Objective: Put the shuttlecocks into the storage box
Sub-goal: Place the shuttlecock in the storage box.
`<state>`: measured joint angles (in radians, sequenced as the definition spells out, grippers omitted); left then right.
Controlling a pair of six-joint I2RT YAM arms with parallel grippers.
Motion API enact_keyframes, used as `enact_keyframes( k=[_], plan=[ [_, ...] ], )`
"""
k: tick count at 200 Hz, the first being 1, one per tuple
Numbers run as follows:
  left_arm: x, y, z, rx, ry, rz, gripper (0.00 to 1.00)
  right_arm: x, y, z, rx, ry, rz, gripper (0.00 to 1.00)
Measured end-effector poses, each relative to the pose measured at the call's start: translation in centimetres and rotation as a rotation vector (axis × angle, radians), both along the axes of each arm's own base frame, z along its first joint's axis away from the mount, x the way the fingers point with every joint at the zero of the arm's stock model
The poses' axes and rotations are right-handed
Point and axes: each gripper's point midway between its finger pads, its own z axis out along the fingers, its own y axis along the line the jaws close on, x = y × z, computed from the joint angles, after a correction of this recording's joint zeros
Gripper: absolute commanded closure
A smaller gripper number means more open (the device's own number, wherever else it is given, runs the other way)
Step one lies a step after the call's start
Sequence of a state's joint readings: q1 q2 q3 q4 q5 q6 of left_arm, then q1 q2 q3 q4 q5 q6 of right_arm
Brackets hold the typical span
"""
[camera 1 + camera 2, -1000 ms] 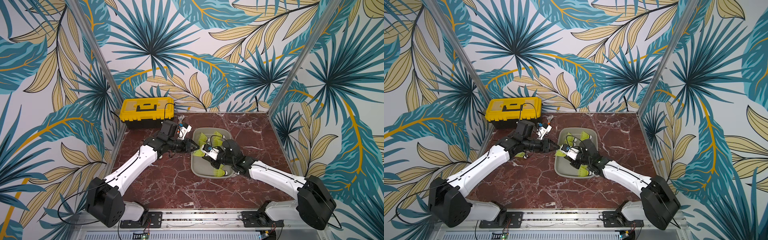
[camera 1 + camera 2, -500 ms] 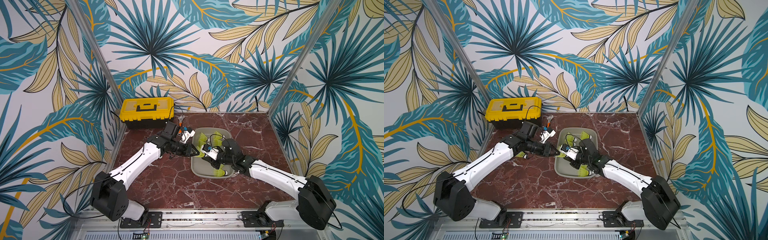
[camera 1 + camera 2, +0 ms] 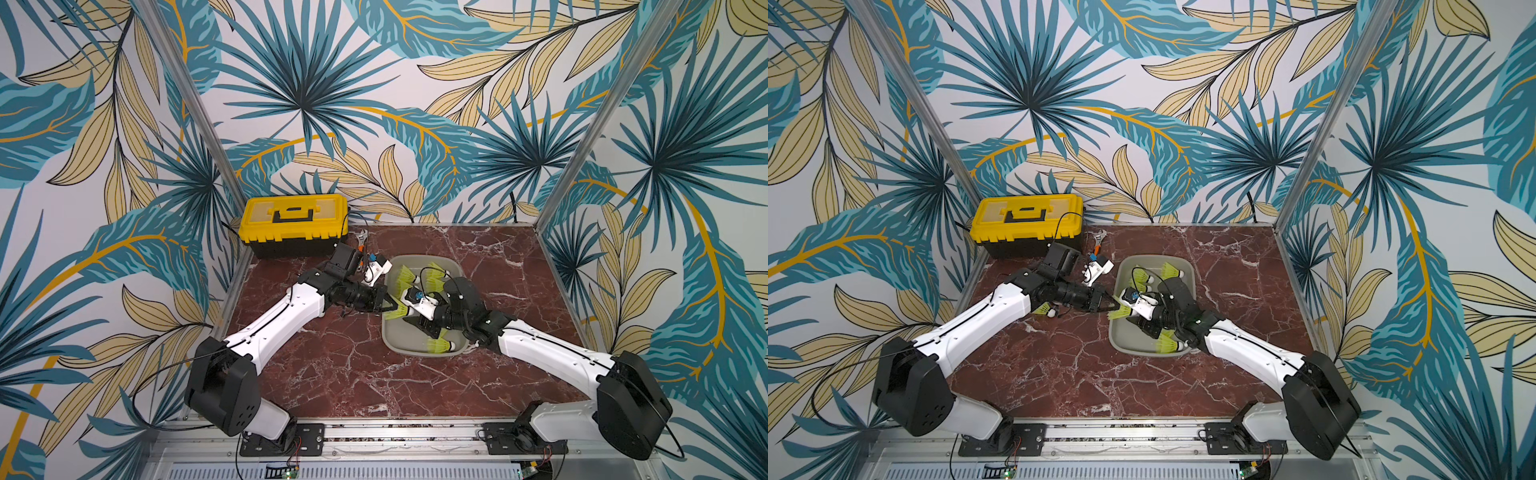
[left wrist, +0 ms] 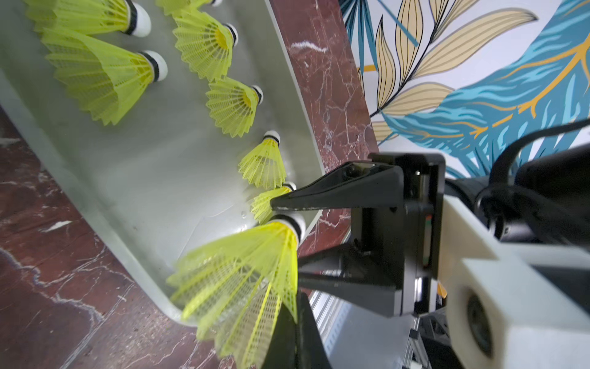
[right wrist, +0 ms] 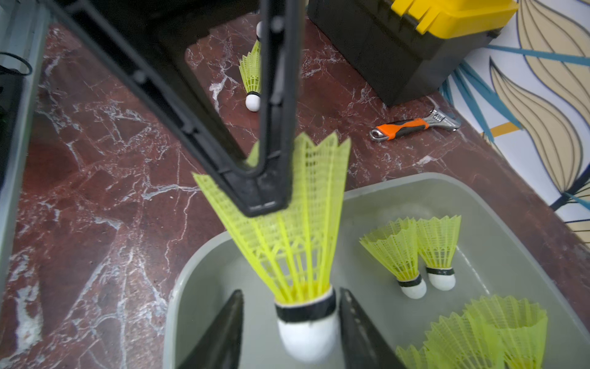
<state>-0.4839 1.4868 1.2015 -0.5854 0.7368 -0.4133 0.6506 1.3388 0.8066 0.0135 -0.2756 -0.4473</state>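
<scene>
left pincer [image 5: 266,196] pinches a shuttlecock [image 5: 297,246] by the skirt. right pincer [image 5: 290,292] is spread, jaws flanking its white tip. in a top view both hang over the 9 o'clock rim of the storage box [image 3: 1125,338]. other shuttlecocks [image 5: 396,252] lie inside. a loose shuttlecock [image 3: 1043,308] lies on the marble table [image 3: 1059,365], farther toward 9 o'clock.

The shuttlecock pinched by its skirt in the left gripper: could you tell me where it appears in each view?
In a top view: held shuttlecock at the left gripper tip, across the storage box rim.
In a top view: shuttlecock likewise.
Left wrist: shuttlecock nearest the lens.
Right wrist: shuttlecock central, cork between the right gripper's jaws.
Shared landmark: the storage box.
</scene>
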Motion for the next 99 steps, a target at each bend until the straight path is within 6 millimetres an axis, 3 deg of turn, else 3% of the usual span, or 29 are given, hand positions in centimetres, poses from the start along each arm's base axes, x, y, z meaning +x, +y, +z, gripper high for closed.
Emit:
enact_keyframes(
  k=[34,99],
  plan=[
    [2.0,-0.6,0.3,-0.038,-0.001,0.078,1.00,0.4,-1.7,0.8,0.014,-0.058,-0.098,0.31],
    [5.2,-1.9,-2.5,-0.074,0.053,0.204,1.00,-0.6,-6.9,1.6,0.063,-0.127,-0.329,0.28]
  ],
)
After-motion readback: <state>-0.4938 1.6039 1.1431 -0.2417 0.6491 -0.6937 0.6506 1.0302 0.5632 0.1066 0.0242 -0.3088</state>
